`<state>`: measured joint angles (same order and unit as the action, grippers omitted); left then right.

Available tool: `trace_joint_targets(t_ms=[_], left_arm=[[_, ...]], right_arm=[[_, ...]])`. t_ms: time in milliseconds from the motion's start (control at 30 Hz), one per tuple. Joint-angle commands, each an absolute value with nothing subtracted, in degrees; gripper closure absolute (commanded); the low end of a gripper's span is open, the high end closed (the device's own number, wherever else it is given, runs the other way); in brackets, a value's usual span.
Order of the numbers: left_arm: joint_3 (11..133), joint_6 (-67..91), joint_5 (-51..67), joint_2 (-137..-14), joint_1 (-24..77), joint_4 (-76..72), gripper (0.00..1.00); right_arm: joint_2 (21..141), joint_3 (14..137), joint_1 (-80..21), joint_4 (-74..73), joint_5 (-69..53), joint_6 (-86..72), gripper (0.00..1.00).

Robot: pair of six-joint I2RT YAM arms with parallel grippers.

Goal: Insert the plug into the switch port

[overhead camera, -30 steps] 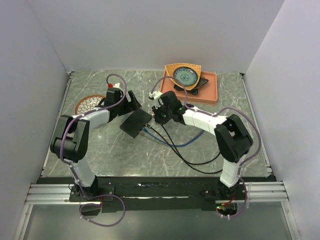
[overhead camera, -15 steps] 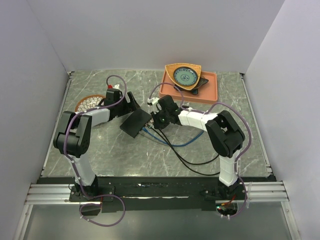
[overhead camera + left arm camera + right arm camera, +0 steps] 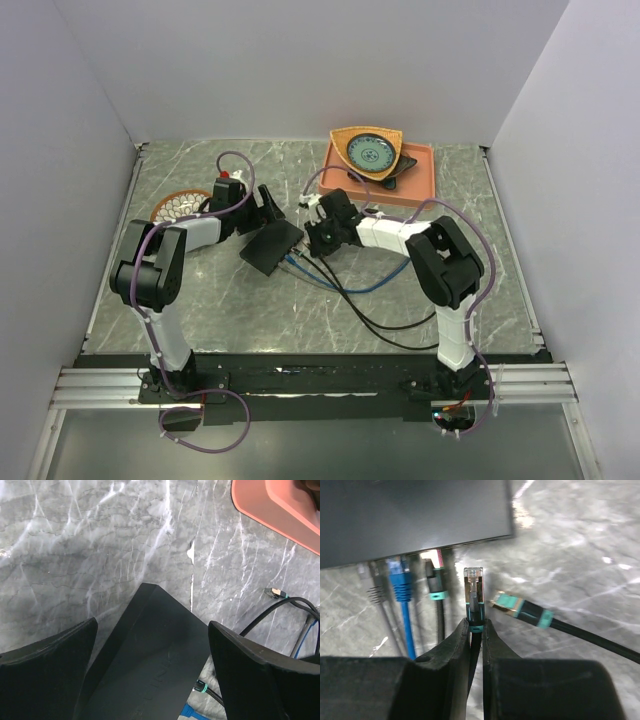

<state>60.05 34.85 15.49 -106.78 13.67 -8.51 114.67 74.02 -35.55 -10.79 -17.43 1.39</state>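
The flat black switch box (image 3: 272, 247) lies on the marble table between the two arms. My right gripper (image 3: 475, 625) is shut on the plug (image 3: 473, 586), pinching the teal-ringed boot just behind its metal tip. The plug points at the box's port edge (image 3: 445, 542) and stops a little short of it, just right of a plugged-in black cable (image 3: 436, 582). The switch port openings themselves are hidden under that edge. My left gripper (image 3: 152, 625) is open, its fingers (image 3: 55, 665) straddling the box's far corner (image 3: 150, 660).
A blue cable (image 3: 399, 580) and a grey one (image 3: 377, 587) also run into the box. A second loose plug (image 3: 507, 604) lies right of the held one. An orange tray (image 3: 415, 185) with a patterned bowl (image 3: 368, 150) stands behind, a round woven mat (image 3: 178, 208) at left.
The right arm's elbow has swung in towards the centre while its gripper stays at the box's edge with the plug. The left arm shifted slightly. The box has not moved.
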Motion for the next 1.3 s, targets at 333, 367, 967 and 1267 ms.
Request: trace_joint_targets(t_ms=[333,367,967,1267], left_arm=[[61.61,33.31,18.37,-107.40,13.36,-9.84,0.05],[61.61,33.22,18.72,-107.58,13.27,-9.76,0.06],[62.58,32.87,21.27,-110.13,12.48,-8.79,0.33],[62.32,32.87,21.71,-109.78,12.39,-8.88,0.33]], right_arm=[[114.52,75.06,-33.48,-13.80,-15.73,3.16,1.00],[114.26,74.88,-33.92,-14.41,-15.82,3.51,1.00],[118.03,82.70,-38.58,-23.46,-10.55,6.94,1.00],[120.76,85.78,-39.02,-24.26,-10.37,5.89,1.00]])
